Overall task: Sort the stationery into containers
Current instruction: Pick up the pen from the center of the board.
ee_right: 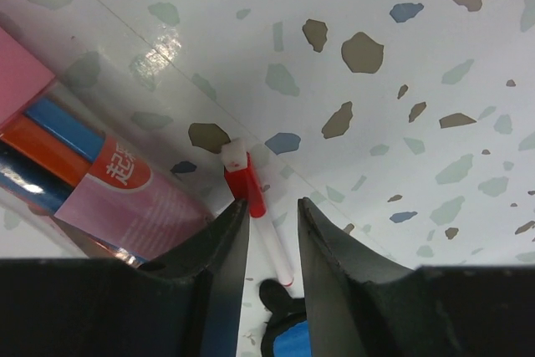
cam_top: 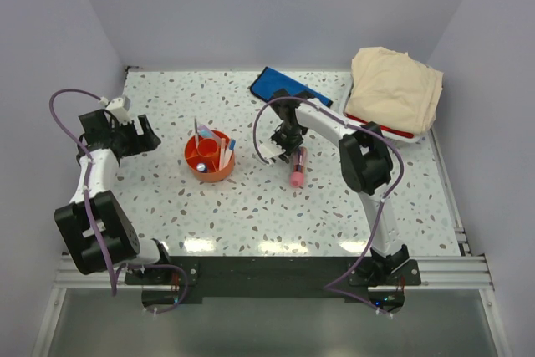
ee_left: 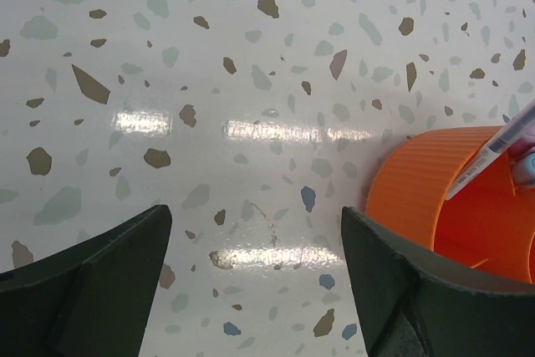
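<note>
Lying between the narrowed fingers of the right gripper [ee_right: 272,211] is a thin white pen with a red cap [ee_right: 247,183], its cap against one finger. The jaws are nearly closed around it, but whether they pinch it cannot be told. Just beside that finger lies a clear plastic tube with a pink end [ee_right: 92,177], blue and orange markers inside it. Beyond the gripper, well apart, lies the flat blue fabric pouch [cam_top: 284,88]. The left gripper [ee_left: 255,282] hangs with jaws wide apart over bare tabletop, the round ribbed orange plastic tub [ee_left: 418,190] just outside one finger, pens leaning inside it.
</note>
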